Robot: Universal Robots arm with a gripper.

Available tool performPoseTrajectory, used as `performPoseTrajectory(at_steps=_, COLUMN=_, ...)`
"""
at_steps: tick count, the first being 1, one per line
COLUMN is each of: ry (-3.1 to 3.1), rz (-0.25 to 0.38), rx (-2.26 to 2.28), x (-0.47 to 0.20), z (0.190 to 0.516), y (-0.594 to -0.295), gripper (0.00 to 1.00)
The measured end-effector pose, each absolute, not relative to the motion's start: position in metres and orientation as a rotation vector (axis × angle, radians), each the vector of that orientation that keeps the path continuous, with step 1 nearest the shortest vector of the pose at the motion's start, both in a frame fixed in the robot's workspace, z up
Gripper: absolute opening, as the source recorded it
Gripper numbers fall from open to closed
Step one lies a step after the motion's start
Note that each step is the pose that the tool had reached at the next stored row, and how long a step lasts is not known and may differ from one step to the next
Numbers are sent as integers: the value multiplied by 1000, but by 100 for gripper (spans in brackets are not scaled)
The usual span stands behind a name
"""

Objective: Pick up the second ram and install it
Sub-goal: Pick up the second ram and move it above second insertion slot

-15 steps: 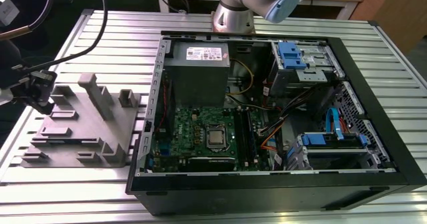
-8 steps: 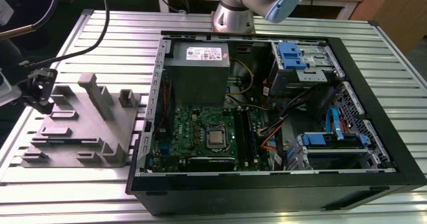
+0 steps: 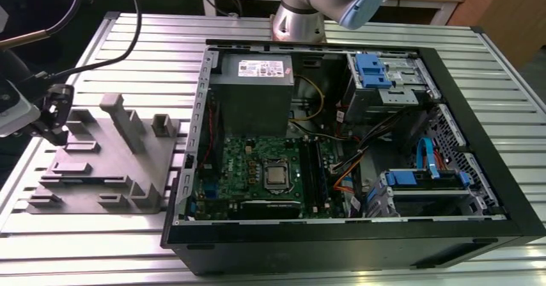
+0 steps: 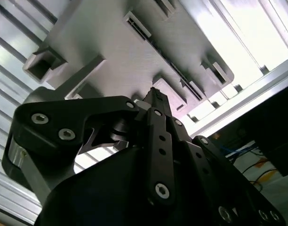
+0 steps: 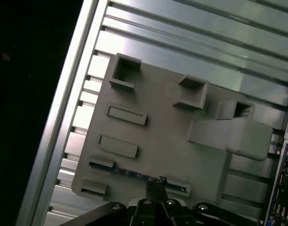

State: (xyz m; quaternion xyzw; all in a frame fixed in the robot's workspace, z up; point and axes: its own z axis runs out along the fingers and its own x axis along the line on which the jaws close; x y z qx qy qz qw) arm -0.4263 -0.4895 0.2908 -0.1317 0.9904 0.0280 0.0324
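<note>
We find the second ram (image 5: 127, 170), a long thin dark stick with a bluish edge, standing edge-up in a slot along one rim of the grey fixture (image 5: 167, 127). The gripper (image 5: 158, 181) sits over its middle; it is closed

Black pincer (image 4: 155, 93) tip close over grey fixture plate (image 4: 101, 42) on slatted table (image 4: 257, 33)
</note>
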Motion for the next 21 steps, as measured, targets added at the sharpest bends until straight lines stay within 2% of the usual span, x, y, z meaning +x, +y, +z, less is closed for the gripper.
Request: performPoseTrajectory(at_steps=21, ry=2950, rz=93, rx=-916, x=-426, z=284, y=-490, gripper=7)
